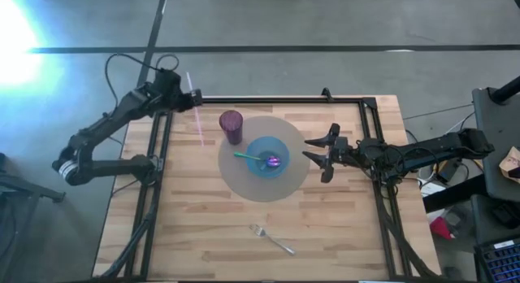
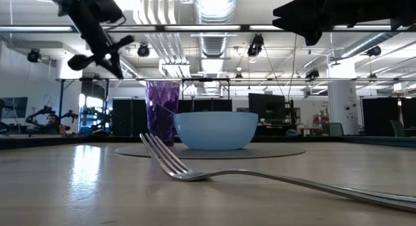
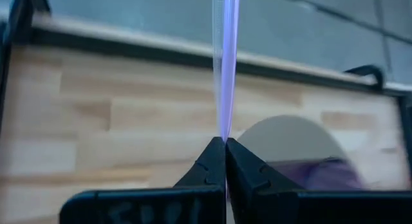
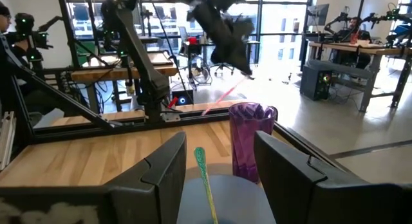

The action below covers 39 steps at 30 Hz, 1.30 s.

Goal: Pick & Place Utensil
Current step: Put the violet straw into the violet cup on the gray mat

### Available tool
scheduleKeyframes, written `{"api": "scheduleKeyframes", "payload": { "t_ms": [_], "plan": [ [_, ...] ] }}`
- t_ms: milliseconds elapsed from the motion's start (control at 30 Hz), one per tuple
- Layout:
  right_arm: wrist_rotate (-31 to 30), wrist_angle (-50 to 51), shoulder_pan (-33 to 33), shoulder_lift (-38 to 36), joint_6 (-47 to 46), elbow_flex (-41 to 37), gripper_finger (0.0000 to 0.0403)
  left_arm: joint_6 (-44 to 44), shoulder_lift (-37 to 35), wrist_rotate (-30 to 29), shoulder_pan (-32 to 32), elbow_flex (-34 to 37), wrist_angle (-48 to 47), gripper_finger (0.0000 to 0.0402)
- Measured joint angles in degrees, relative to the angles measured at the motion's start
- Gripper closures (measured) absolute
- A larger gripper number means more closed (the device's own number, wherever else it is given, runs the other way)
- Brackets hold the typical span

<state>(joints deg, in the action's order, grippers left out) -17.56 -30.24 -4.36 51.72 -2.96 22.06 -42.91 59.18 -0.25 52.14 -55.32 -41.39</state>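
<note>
A thin, translucent pink-purple utensil (image 1: 197,112) is in my left gripper (image 1: 192,94), which is shut on it above the table's far left part, left of the purple cup (image 1: 231,126). The utensil also shows in the right wrist view (image 4: 222,96) below the left gripper (image 4: 239,56). A blue bowl (image 1: 266,157) sits on a round grey mat (image 1: 244,181) and holds a spoon (image 1: 262,159) with a green handle and purple head. My right gripper (image 1: 313,153) is open, just right of the bowl, above the mat's edge. A metal fork (image 1: 272,240) lies flat on the table's near part. My left gripper pinches the pink utensil between its two shut fingertips (image 3: 219,161). The long thin part (image 3: 226,69) runs crosswise between the fingertips, sticking out on both sides. The utensil is lifted clear of the table and slants down toward the near side.
The black frame rail (image 1: 276,98) runs along the table's far edge and down both sides. The fork (image 2: 195,171) lies close in front of the low camera. Bare wood lies on the table's near left (image 1: 179,226) and near right.
</note>
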Motion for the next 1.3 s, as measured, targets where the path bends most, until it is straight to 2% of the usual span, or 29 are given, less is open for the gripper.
{"api": "scheduleKeyframes", "payload": {
  "t_ms": [300,467,800,1167,1300],
  "plan": [
    [0.00,-0.02,0.00,0.00,0.04,0.00,0.0225,5.36,-0.72,-1.33,-0.23,-10.15,0.06,0.0401],
    [0.00,-0.02,0.00,0.00,0.17,0.00,0.0225,8.31,-0.72,-1.37,-1.43,-13.51,1.62,0.0401],
    [-0.01,-0.02,0.00,0.00,0.17,0.00,0.0225,12.53,0.85,-3.39,-7.51,-13.76,10.36,0.0401],
    [-0.02,-0.02,0.00,0.00,0.17,0.00,0.0225,17.37,4.19,-7.94,-15.70,-13.76,18.32,0.0401],
    [0.00,-0.04,0.00,0.00,0.17,0.00,0.0225,19.11,5.38,-11.58,-18.53,-12.89,19.22,0.0401]
  ]
}}
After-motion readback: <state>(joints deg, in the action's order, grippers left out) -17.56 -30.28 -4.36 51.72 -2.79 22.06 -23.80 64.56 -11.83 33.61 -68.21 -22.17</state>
